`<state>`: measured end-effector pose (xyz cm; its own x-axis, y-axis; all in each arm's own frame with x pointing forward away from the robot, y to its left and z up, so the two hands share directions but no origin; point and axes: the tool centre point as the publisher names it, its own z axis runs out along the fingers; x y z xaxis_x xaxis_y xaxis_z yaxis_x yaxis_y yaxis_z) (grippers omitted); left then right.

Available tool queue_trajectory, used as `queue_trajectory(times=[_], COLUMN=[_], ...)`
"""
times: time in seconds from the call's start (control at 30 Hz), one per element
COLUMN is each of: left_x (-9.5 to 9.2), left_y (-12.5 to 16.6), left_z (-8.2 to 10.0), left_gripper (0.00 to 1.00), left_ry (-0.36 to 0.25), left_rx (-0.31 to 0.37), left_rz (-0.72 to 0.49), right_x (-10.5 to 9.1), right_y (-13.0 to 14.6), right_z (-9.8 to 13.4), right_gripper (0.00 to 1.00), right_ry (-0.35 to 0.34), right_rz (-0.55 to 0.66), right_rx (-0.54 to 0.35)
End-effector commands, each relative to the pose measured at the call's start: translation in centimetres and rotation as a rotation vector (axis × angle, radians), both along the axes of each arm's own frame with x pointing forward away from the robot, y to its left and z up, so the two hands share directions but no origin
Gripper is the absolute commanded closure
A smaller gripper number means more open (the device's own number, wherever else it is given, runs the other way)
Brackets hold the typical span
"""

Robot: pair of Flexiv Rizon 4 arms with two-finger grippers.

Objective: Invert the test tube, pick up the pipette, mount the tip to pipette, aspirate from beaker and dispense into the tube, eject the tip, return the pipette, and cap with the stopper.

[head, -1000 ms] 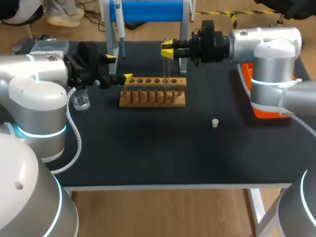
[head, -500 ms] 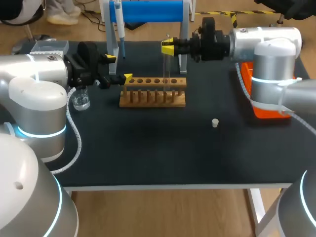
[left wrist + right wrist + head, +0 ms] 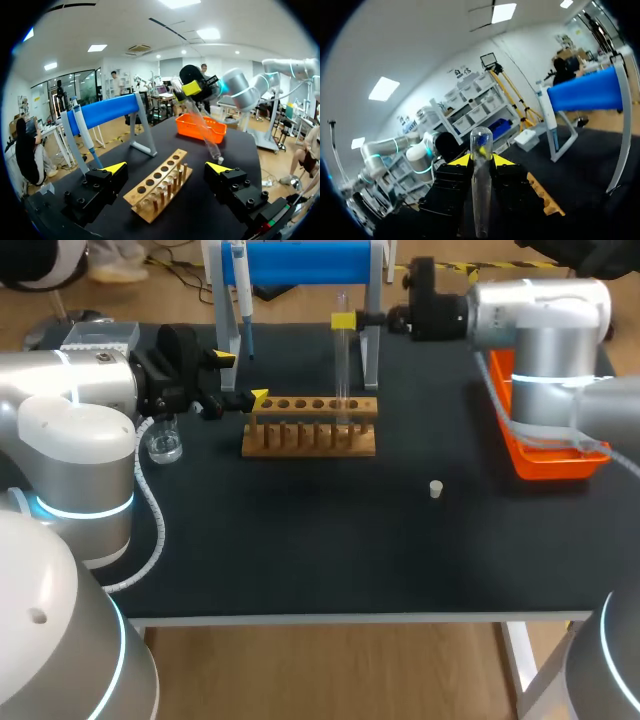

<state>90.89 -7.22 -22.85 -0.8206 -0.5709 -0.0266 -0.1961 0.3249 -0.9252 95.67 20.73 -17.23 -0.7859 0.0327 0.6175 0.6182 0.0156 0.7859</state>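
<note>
A black table (image 3: 300, 540) carries everything here, and the wooden rack (image 3: 310, 426) near its middle serves as the marker for the rest. Nearest, in front of the rack and off to its right, a small white stopper (image 3: 435, 489) stands alone on the tabletop. The rack lies lengthwise across the table, with a row of holes along its top and a row of pegs along its front. Just left of it is a clear beaker (image 3: 163, 441), partly under the left arm; I cannot tell what it holds. The left gripper (image 3: 242, 378) sits at the rack's left end, its fingers spread wide with nothing between them. Over the rack's right end, the test tube (image 3: 342, 370) stands with its long axis close to upright, though it looks tilted in the left wrist view. The right gripper (image 3: 344, 322) has its fingers pressed on the tube from both sides, high on its length. In the right wrist view a rounded end shows just past the fingertips. Right of the rack an orange tray (image 3: 545, 462) lies behind the right arm, its contents not clear. Behind the rack a stand with a blue bar (image 3: 300, 262) holds the pipette (image 3: 240, 300), which hangs upright at its left post.
</note>
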Motion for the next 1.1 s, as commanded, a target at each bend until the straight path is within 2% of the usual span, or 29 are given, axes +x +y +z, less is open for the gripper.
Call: queue_trajectory(times=[0.03,0.47,0.63,0.73,0.8,0.97,1.07,1.1], left_x=[0.0,0.0,0.0,0.0,0.0,0.0,0.0,0.0], left_y=[0.0,0.0,0.0,0.0,0.0,0.0,0.0,0.0], left_z=[-0.1,-0.1,-0.1,-0.1,-0.1,-0.1,-0.1,-0.1], left_gripper=[0.0,0.0,0.0,0.0,0.0,0.0,0.0,0.0], left_ry=[-0.001,-0.001,-0.001,-0.001,-0.001,-0.001,-0.001,-0.001], left_rx=[-0.001,-0.001,-0.001,-0.001,-0.001,-0.001,-0.001,-0.001], left_rz=[0.001,0.001,0.001,0.001,0.001,0.001,0.001,0.001], right_x=[0.1,0.1,0.0,0.1,0.3,0.6,0.5,0.4], right_y=[0.0,0.0,-0.4,-0.9,-1.2,-1.7,-1.9,-1.9], right_z=[-0.1,-0.1,-1.2,-1.5,-1.6,-1.8,-1.9,-2.0], right_gripper=[1.0,1.0,1.0,1.0,1.0,1.0,1.0,1.0], right_ry=[0.567,0.567,0.734,0.773,0.83,0.814,0.834,0.877], right_rz=[-0.011,-0.011,0.065,0.077,0.088,0.074,0.085,0.101], right_rx=[-0.072,-0.072,-0.082,-0.081,-0.059,-0.031,-0.026,-0.018])
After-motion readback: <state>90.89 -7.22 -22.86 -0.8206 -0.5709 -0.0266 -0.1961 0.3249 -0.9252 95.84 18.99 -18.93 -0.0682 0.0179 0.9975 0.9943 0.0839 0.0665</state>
